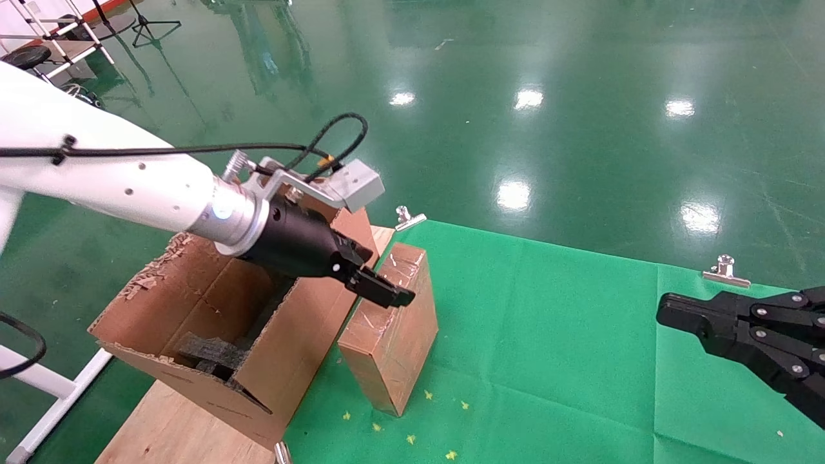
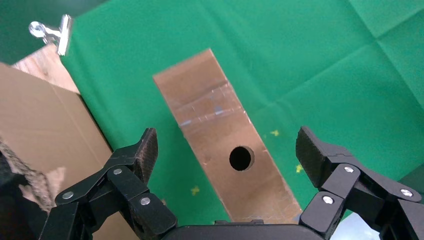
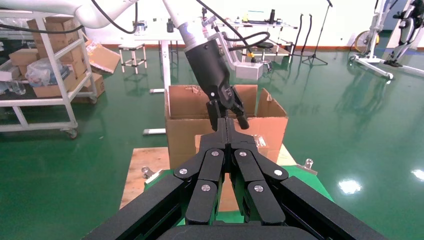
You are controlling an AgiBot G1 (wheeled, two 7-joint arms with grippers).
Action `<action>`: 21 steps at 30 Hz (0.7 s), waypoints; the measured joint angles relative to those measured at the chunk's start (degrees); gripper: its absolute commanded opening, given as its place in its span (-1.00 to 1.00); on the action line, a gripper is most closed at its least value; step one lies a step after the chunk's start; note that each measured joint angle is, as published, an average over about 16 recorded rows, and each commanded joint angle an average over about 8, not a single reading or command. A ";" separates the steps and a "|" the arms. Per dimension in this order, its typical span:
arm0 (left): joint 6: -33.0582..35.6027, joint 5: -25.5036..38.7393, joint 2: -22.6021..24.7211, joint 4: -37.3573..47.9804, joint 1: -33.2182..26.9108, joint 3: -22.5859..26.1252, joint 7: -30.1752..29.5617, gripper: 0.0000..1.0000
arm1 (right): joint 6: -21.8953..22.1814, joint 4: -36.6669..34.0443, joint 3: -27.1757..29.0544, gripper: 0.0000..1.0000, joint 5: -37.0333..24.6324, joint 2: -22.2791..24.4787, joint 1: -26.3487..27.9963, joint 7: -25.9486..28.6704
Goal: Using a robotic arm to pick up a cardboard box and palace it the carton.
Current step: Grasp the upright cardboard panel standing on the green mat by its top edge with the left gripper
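Observation:
The small taped cardboard box [image 1: 393, 328] stands on the green cloth, right beside the large flapped carton [image 1: 213, 303]. My left gripper [image 1: 387, 293], on the white robotic arm [image 1: 97, 180], hangs just above the box's top. In the left wrist view it [image 2: 227, 150] is open. Its two fingers straddle the box [image 2: 210, 115] with a gap on each side, over the round hole [image 2: 241, 158]. My right gripper [image 1: 670, 316] is shut on nothing and parked low at the right. The right wrist view shows it [image 3: 226, 125] pointing toward the carton [image 3: 182, 125].
Black foam blocks [image 1: 213, 351] lie inside the carton, which sits on a wooden board [image 1: 167, 425]. Metal clips [image 1: 408, 218] [image 1: 726, 269] hold the green cloth [image 1: 580, 335] at its far edge. A white frame leg [image 1: 51, 399] stands at the near left.

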 measured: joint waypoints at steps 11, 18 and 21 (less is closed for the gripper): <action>0.44 1.79 1.60 -0.04 0.46 3.03 -1.56 1.00 | 0.01 0.00 0.00 -0.12 0.00 0.00 -0.01 0.00; 0.76 2.31 1.93 -0.06 0.25 3.79 -1.38 -0.18 | 0.01 -0.01 0.00 1.00 0.00 0.00 -0.01 0.00; 0.82 2.38 1.96 -0.06 0.19 3.86 -1.36 -0.90 | 0.01 -0.01 0.00 1.00 0.00 0.00 -0.01 0.00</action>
